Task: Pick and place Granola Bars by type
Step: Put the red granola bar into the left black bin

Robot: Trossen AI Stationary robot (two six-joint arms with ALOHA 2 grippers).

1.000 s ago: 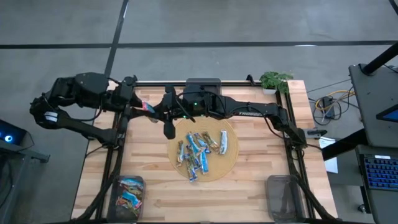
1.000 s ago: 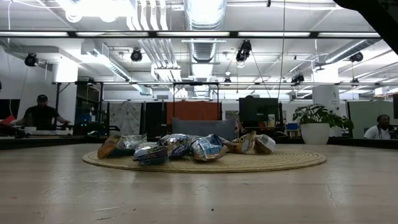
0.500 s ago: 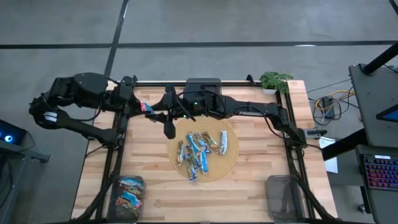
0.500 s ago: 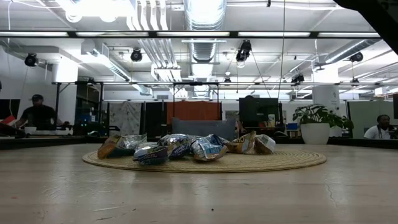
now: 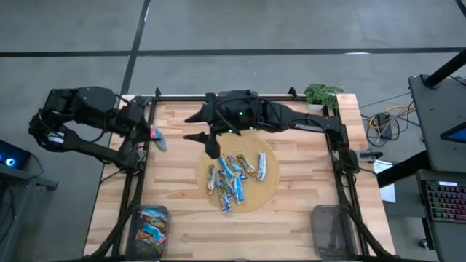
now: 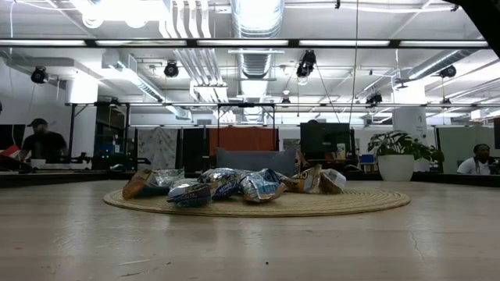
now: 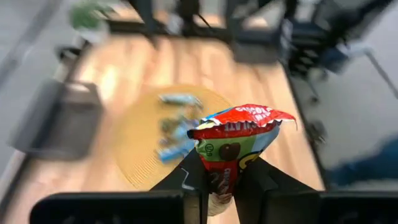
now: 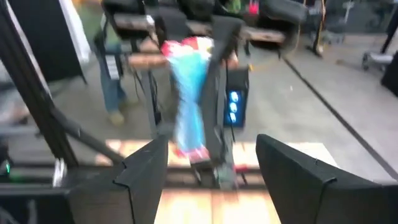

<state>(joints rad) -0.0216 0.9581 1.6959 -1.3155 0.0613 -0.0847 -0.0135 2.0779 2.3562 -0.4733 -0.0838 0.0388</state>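
Wood bench, round woven mat mid-bench with loose granola bars piled on it; grey bin at front-left corner holding several bars, second grey bin at front-right. Left gripper over the bench's left edge, fingers pinched on a red-topped bar. Right gripper above the mat's rear edge, fingers spread wide, holding nothing.
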